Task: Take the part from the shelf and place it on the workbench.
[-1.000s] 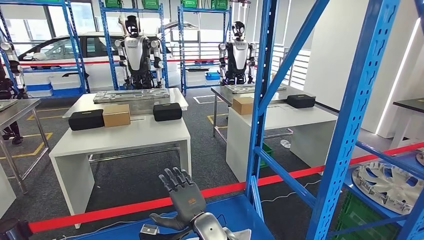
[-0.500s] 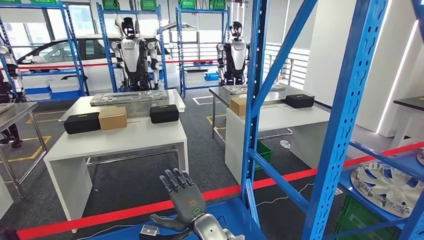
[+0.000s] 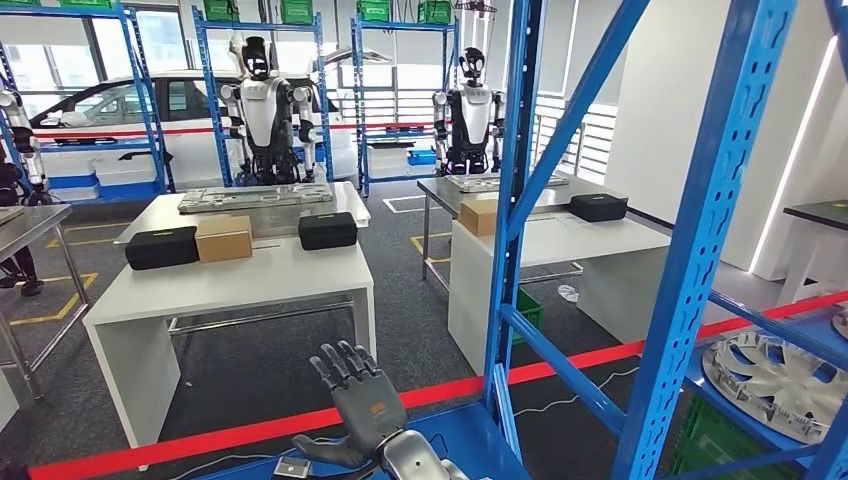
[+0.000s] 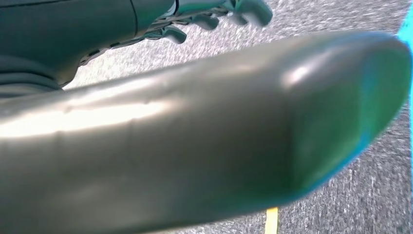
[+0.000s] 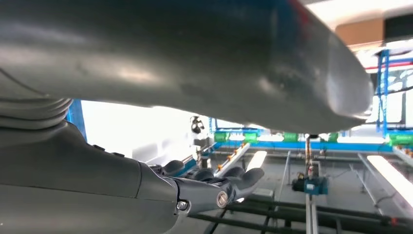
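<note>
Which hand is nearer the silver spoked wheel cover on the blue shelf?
Right. The right hand is raised in front of the robot, apart from the silver spoked wheel cover and to its left; the left hand hangs low over grey floor.

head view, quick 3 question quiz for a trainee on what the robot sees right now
1. True or false: the right hand holds a part.
2. Where does the silver wheel cover lie? A) on a white table B) on the blue shelf at the right C) on the floor
3. What sits between the two black cases on the nearest white workbench?

Key: 1 false, it is raised with fingers spread and empty. 2 B. 3 a cardboard box.
</note>
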`<state>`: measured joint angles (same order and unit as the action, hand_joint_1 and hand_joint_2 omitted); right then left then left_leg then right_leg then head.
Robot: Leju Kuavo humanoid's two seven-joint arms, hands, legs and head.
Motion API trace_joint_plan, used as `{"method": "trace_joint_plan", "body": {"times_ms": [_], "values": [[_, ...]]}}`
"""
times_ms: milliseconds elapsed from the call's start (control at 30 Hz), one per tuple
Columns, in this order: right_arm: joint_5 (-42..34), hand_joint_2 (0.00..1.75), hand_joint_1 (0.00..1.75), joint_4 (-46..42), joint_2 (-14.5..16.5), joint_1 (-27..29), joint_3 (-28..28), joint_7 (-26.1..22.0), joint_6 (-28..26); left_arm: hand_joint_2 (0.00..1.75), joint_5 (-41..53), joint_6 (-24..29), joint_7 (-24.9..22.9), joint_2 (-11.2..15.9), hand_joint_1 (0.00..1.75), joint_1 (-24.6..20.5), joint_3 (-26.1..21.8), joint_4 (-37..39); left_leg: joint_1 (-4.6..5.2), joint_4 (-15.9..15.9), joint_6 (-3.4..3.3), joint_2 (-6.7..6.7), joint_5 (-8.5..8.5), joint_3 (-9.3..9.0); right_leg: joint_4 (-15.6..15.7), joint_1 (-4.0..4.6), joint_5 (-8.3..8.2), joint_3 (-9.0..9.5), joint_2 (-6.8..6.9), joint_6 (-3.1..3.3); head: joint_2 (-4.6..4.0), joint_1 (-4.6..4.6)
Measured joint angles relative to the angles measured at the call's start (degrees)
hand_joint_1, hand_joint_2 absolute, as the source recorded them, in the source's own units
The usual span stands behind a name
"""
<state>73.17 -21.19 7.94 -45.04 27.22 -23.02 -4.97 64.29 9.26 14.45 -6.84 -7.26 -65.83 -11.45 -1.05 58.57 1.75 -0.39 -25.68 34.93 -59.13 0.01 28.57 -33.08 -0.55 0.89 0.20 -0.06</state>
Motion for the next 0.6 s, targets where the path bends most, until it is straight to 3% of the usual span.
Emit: {"method": "trace_joint_plan", "body": {"times_ms": [67, 167, 200, 233, 267, 333, 400, 533, 600], "values": [[-0.44, 0.0, 0.0, 0.01, 0.06, -0.04, 0.02, -0.24, 0.06, 0.0, 0.01, 0.04, 0.11, -0.05, 0.0, -0.05, 0.0, 0.0, -0.29, -0.31, -0.78, 0.04, 0.24, -0.02, -2.14, -0.03, 1.64, -0.88, 0.12, -0.6, 0.0, 0.14], [-0.9, 0.0, 0.0, 0.24, 0.26, 0.17, 0.08, -0.36, 0.64, 0.0, 0.03, 0.34, 0.16, -0.06, 0.0, -0.1, 0.0, 0.0, -0.32, -0.38, -1.31, 0.16, 0.36, 0.14, -12.86, -0.26, 6.94, -5.71, 0.24, -1.18, 0.0, 0.32], [-1.02, 0.0, 0.0, 0.39, 0.33, 0.38, 0.14, -0.33, 0.9, 0.0, 0.03, 0.48, 0.16, -0.06, 0.0, -0.09, 0.0, 0.0, -0.3, -0.33, -1.34, 0.18, 0.38, 0.2, -15.66, -0.33, 7.75, -7.02, 0.25, -1.25, 0.0, 0.33], [-1.23, 0.0, 0.0, 0.57, 0.43, 0.55, 0.19, -0.36, 1.15, 0.0, 0.0, 0.57, 0.17, -0.07, 0.0, -0.07, 0.0, 0.01, -0.3, -0.27, -1.34, 0.17, 0.39, 0.25, -16.52, -0.38, 7.51, -7.43, 0.25, -1.27, 0.0, 0.36], [-1.53, 0.0, 0.0, 0.73, 0.57, 0.66, 0.22, -0.46, 1.36, 0.0, -0.07, 0.62, 0.21, -0.1, 0.0, -0.06, 0.0, 0.02, -0.31, -0.17, -1.31, 0.16, 0.4, 0.28, -14.74, -0.42, 6.12, -6.52, 0.27, -1.21, 0.0, 0.38], [-2.34, 0.0, 0.0, 0.93, 1.12, 0.72, 0.25, -0.83, 1.6, 0.0, -0.27, 0.68, 0.41, -0.24, 0.0, -0.08, 0.0, 0.03, -0.3, 0.08, -1.1, 0.14, 0.44, 0.34, -6.72, -0.44, 2.49, -2.45, 0.3, -0.95, 0.0, 0.4], [-2.84, 0.0, 0.0, 1.05, 1.9, 0.73, 0.26, -1.2, 1.63, 0.0, -0.5, 0.72, 0.62, -0.33, 0.0, -0.11, 0.0, 0.03, -0.14, 0.25, -0.5, 0.12, 0.59, 0.5, -0.97, -0.23, 0.62, 0.25, 0.26, -0.55, 0.0, 0.34], [-3.1, 0.0, 0.0, 1.16, 3.59, 0.73, 0.27, -1.18, 1.72, 0.0, -0.72, 0.72, 0.74, -0.36, 0.0, -0.09, 0.0, 0.05, -0.26, 0.18, 1.06, 0.14, 0.77, 0.97, 0.23, -0.17, -0.42, 0.09, 0.14, 0.91, 0.0, 0.21], [-3.12, 0.0, 0.0, 1.17, 4.55, 0.69, 0.28, -1.0, 1.88, 0.0, -0.83, 0.7, 0.75, -0.35, 0.0, -0.1, 0.0, 0.08, -0.32, 3.84, 1.51, 0.16, -2.0, 2.58, 0.65, -0.4, -1.1, -0.11, 0.24, 1.7, 0.0, 0.07]]}}
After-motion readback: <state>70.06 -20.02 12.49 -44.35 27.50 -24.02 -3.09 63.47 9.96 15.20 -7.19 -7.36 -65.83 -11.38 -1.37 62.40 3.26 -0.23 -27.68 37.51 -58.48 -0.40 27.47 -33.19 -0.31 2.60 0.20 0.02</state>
